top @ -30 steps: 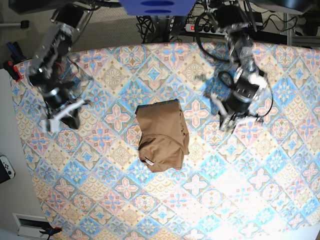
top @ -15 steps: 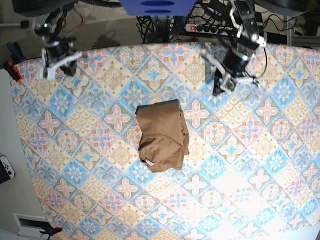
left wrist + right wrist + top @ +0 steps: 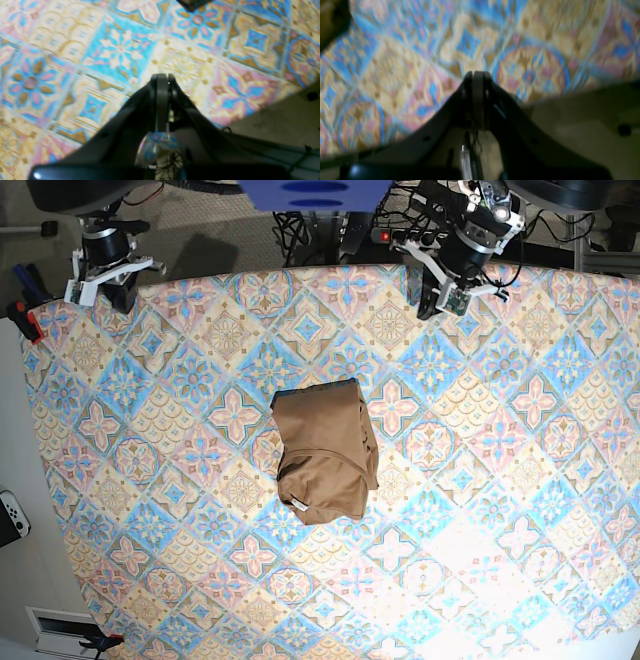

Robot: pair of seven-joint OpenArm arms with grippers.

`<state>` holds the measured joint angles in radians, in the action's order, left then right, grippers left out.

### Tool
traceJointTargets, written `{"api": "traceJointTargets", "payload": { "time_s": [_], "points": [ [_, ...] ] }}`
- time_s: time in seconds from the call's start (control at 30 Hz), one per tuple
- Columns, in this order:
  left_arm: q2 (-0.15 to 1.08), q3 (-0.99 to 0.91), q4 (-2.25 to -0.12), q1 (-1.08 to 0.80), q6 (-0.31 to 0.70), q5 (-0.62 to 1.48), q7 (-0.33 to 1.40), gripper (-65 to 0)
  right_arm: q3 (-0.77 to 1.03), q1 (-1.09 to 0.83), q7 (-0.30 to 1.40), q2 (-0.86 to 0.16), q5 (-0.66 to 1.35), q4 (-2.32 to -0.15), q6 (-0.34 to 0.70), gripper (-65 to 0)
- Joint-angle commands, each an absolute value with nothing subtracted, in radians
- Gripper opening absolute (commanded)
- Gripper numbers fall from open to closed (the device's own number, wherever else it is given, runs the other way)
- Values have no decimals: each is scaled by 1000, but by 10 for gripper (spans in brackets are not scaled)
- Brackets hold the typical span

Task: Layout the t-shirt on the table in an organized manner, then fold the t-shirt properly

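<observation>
1. Right gripper [image 3: 100, 275], far-left corner of the bench [image 3: 520, 480] in the base view; jaws pressed together, nothing between them in the wrist view; it sits at the bench edge, well apart from the garment.
2. T-shirt [image 3: 325, 452], centre of the bench; a compact tan bundle, roughly rectangular, lower end rounded and bulging, a small pale tag at its lower-left edge; sleeves not visible, so I judge them tucked inside; no gripper touches it.
3. Left gripper [image 3: 445, 280], far edge right of centre in the base view; jaws closed tight and empty in its wrist view, patterned cloth below; also well apart from the t-shirt.
4. Judgement: the fold looks complete or nearly so, though the rounded end is loose.
5. Risks: the bulging lower end could spring open unaided, since nothing pins it; any re-grip on the top layer alone would drag and undo the fold; a low approach might snag the bench cloth and shift the bundle; both wrist views are blurred, so fine contact is hard to confirm.
</observation>
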<state>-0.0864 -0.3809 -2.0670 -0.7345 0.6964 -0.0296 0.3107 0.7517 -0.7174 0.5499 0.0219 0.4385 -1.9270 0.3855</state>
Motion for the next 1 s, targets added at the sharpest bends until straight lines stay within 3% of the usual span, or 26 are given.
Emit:
{"api": "traceJointTargets", "payload": {
  "time_s": [0.0, 0.27, 0.7, 0.97],
  "points": [
    [-88, -384, -2083, -757, 698, -19, 288, -650, 757, -737, 507, 15, 452, -1943, 392, -650],
    [-88, -384, -2071, -816, 698, -24, 289, -650, 777, -868, 389, 91, 452, -1936, 392, -650],
    [-88, -383, -2035, -917, 698, -70, 288, -650, 839, -914, 403, 104, 450, -1856, 395, -650],
    [-82, -383, -1831, -931, 698, -162, 282, -650, 839, -912, 403, 104, 449, -1710, 395, -650]
  ]
}}
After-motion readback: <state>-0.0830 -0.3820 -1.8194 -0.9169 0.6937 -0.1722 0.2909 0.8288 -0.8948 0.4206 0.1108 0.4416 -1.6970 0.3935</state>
